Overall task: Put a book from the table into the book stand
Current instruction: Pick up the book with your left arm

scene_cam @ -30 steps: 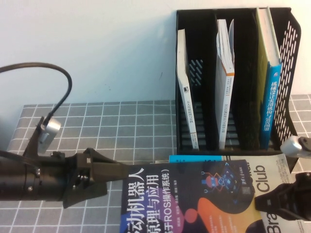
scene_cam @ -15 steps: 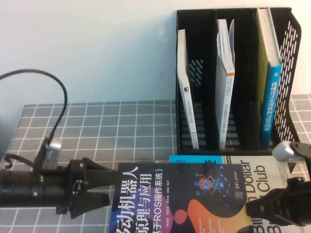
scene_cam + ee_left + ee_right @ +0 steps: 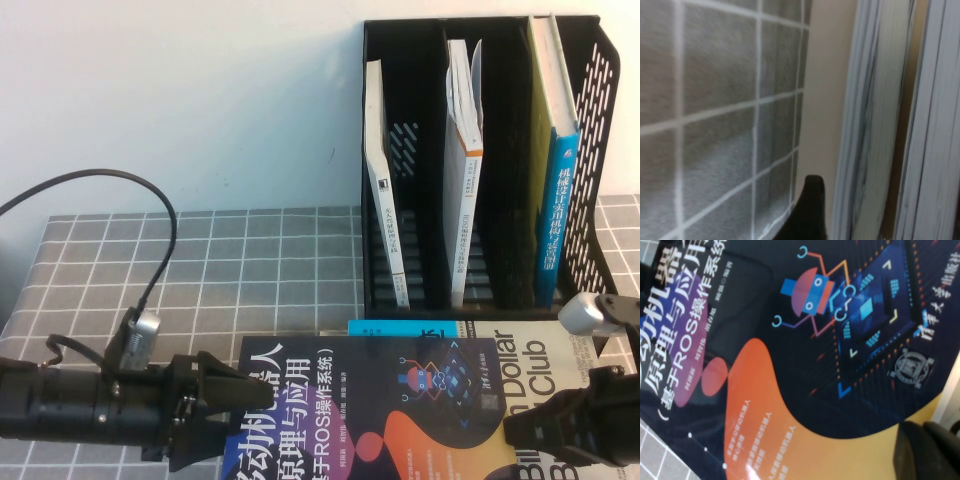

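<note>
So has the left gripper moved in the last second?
Yes. The left gripper has dropped toward the near table edge, away from the book stand, at the book's left edge.

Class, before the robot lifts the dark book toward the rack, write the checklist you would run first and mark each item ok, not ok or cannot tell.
1. Left pincer at the left edge of the book: ok, it meets that edge.
2. Left pincer closed on the book: cannot tell.
3. Right pincer at the book's right side: ok; its grip: cannot tell.
4. Book free to lift: ok, it lies on top of the cyan-and-grey book on the table.
5. Room in the book stand: ok, each of the three compartments holds a book but shows spare width.
6. Stand upright with its openings facing the robot: ok.
</note>
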Robot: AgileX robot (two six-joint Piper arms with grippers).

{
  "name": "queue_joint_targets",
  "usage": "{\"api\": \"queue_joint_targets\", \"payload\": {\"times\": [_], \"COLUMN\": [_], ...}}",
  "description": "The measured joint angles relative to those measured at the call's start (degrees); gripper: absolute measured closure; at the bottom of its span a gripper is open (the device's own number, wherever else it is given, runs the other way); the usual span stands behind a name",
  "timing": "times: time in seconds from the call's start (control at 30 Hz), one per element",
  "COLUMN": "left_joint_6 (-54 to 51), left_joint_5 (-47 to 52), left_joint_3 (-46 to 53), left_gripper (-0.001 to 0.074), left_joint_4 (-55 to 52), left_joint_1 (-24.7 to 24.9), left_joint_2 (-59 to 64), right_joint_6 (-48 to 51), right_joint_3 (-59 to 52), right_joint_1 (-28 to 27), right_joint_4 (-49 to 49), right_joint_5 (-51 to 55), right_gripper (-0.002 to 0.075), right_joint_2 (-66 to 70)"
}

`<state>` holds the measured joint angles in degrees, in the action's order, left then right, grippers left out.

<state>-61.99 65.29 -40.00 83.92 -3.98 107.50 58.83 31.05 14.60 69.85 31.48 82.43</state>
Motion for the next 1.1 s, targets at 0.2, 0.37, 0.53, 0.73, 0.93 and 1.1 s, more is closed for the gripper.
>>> {"api": "queue_joint_targets", "payload": {"times": [0.2,0.37,0.53,0.73,0.93,1.1], "left_joint_6": [0.0,-0.2,-0.6,1.3,8.0,17.3], "left_joint_5": [0.0,0.0,1.1,0.8,0.2,-0.2], "left_joint_3": [0.0,0.0,0.0,-0.9,-3.5,-6.6], "left_gripper": [0.0105,0.0415,0.0617,0.0617,0.0618,0.0619], "left_joint_4": [0.1,0.1,0.2,-1.4,-3.6,-5.0], "left_joint_1": [1.0,1.0,1.0,1.0,1.0,1.0], "left_joint_2": [0.0,0.0,0.0,-2.3,-9.9,-17.6], "right_joint_6": [0.4,0.4,0.8,1.6,1.9,1.1], "right_joint_3": [0.0,0.0,-0.1,0.4,2.5,6.0], "right_joint_1": [0.0,0.0,0.0,0.1,0.6,0.6], "right_joint_4": [0.3,0.3,0.3,-0.5,-4.6,-7.5], "right_joint_5": [0.0,0.0,0.0,0.1,1.6,-1.4], "right_gripper": [0.0728,0.0728,0.0728,0.0728,0.0728,0.0728], "right_joint_2": [0.0,0.0,0.0,-1.1,-6.8,-16.6]}}
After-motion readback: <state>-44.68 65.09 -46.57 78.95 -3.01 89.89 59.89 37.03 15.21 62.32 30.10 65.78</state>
